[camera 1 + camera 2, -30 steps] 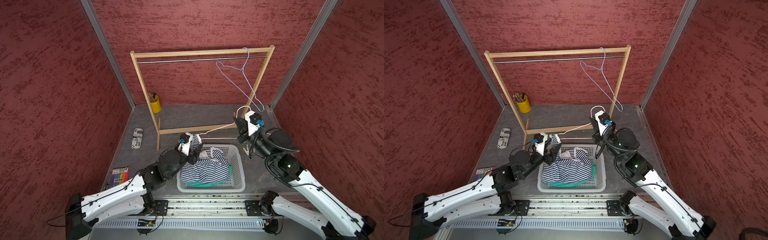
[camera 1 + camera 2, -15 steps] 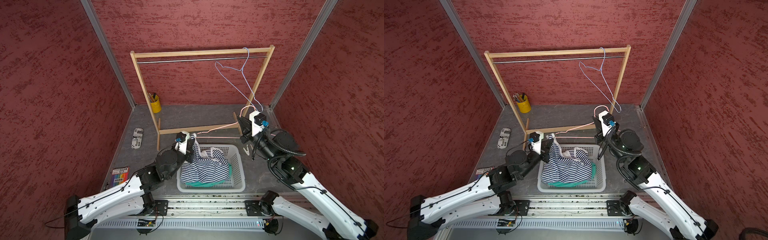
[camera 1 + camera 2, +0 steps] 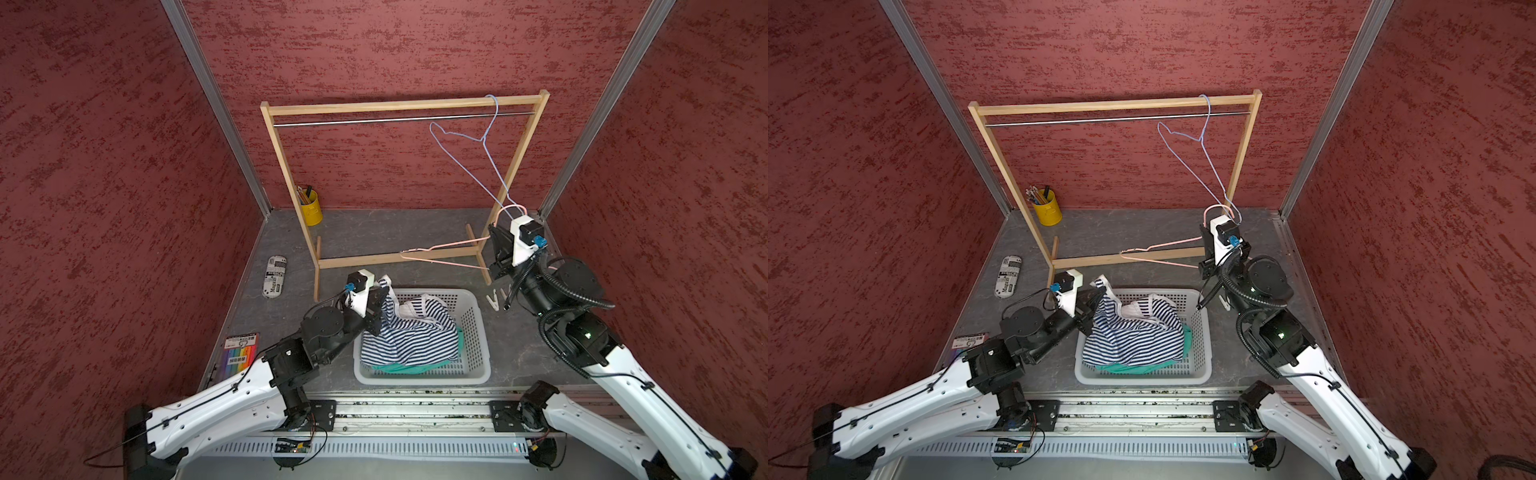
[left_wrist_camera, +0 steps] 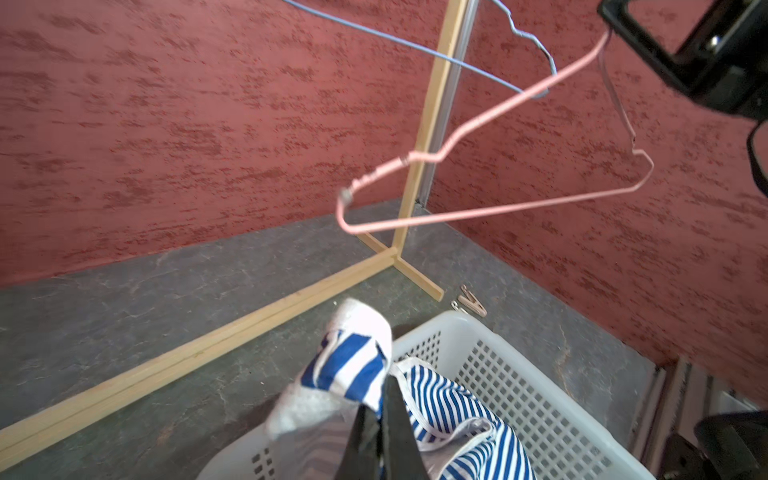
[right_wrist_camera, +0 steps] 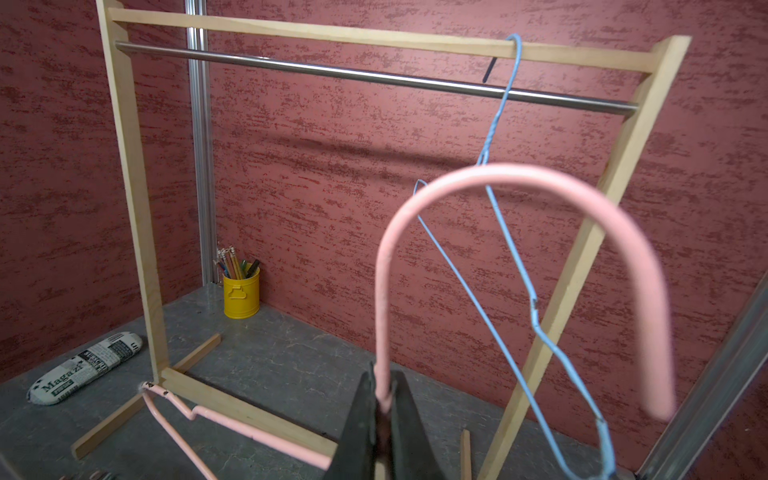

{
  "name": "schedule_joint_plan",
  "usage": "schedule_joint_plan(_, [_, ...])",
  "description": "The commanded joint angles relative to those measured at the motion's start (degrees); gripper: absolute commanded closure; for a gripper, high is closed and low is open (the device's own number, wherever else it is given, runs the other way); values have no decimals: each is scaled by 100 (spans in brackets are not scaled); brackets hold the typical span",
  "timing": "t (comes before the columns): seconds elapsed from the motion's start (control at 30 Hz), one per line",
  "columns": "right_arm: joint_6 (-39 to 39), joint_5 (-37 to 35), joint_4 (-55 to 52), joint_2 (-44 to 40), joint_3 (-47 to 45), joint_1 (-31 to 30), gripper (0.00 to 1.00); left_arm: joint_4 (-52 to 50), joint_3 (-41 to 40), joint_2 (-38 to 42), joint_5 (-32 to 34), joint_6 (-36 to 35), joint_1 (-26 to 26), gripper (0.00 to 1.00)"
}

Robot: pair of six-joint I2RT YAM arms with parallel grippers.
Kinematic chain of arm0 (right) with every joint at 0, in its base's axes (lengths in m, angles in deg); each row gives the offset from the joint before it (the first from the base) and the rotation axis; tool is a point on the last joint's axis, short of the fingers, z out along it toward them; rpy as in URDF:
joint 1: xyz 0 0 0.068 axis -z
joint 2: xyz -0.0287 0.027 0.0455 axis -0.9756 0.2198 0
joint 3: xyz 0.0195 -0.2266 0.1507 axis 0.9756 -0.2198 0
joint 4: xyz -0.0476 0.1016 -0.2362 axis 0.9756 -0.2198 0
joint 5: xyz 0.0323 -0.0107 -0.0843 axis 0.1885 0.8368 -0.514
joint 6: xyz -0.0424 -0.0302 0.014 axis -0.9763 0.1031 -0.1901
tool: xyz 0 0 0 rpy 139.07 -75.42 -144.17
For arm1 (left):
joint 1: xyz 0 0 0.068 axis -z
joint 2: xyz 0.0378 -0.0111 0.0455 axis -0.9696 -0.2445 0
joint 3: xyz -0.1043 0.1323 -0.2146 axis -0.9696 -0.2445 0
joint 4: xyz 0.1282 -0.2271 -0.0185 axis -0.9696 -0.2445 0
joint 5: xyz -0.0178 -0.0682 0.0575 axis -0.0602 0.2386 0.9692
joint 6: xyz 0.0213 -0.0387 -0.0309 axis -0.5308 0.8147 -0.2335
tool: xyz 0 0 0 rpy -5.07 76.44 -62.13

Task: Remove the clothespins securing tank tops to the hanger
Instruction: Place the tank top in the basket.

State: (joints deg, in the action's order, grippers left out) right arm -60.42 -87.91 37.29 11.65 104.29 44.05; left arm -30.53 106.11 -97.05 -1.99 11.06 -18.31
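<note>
The left pincer [image 4: 380, 415] is pressed together on a strap of the striped top [image 4: 345, 365] and holds that corner up above the 10 o'clock corner of the white basket [image 3: 471, 328]. The rest of the striped top lies heaped in the basket over the teal top [image 3: 399, 368], which shows only as a green edge along the 6 o'clock side.

The right pincer [image 5: 376, 415] pinches the pink hanger [image 5: 519, 172] at the neck just below its hook. It holds the hanger in the air at 1 o'clock of the basket, with the triangle lying nearly flat and reaching toward 9 o'clock.

The clothespins [image 3: 494, 299] lie together on the grey floor at 2 o'clock of the basket, just beside its corner; their number is hard to tell.

At 12 o'clock stands the wooden rack [image 3: 399, 104], with a blue hanger [image 5: 499, 104] hooked near its 3 o'clock end. A yellow cup [image 3: 312, 210] of pencils sits at 11 o'clock, a pencil case [image 3: 274, 276] at 10 o'clock and a marker pack [image 3: 242, 353] at 8 o'clock.
</note>
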Motion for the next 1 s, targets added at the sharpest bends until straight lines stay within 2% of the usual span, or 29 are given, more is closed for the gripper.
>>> schedule_joint_plan(0.0, [176,267,264,67,371,188,100,450,-58,-405,-1170,132,13,100])
schedule_joint_plan(0.07, [280,601,278,182,449,291,100,585,-42,-781,-1512,215,91,100])
schedule_joint_plan(0.17, [396,1071,340,282,460,478,100,660,-45,-1188,-1605,370,195,99])
schedule_joint_plan(0.2, [429,1231,379,298,448,552,100,665,-59,-1274,-1613,412,204,87])
schedule_joint_plan(0.23, [483,1482,444,315,418,653,100,678,-82,-1359,-1648,409,201,63])
schedule_joint_plan(0.3, [626,1900,560,363,387,849,100,403,52,-1611,-1844,238,205,54])
schedule_joint_plan(0.37, [732,2217,639,470,410,1022,100,-129,345,-1907,-1828,91,214,35])
schedule_joint_plan(0.4, [771,2313,670,525,413,1071,100,-270,444,-1960,-1768,32,237,30])
schedule_joint_plan(0.5, [813,2657,761,731,448,1195,100,75,232,-1556,-1620,-206,309,14])
schedule_joint_plan(0.57, [846,2813,850,874,466,1263,100,687,-162,-1000,-1577,-382,324,0])
schedule_joint_plan(0.67, [938,3147,1128,1032,433,1363,100,1115,-508,-233,-1740,-712,313,1])
schedule_joint_plan(0.8, [1105,3399,1413,1283,470,1476,100,406,-261,339,-1986,-1248,303,0])
schedule_joint_plan(0.9, [1244,3637,1711,1420,459,1513,100,-387,213,271,-1883,-1467,277,0])
schedule_joint_plan(0.97, [1273,3682,1748,1499,514,1541,100,-1239,761,-52,-1782,-1693,283,0])
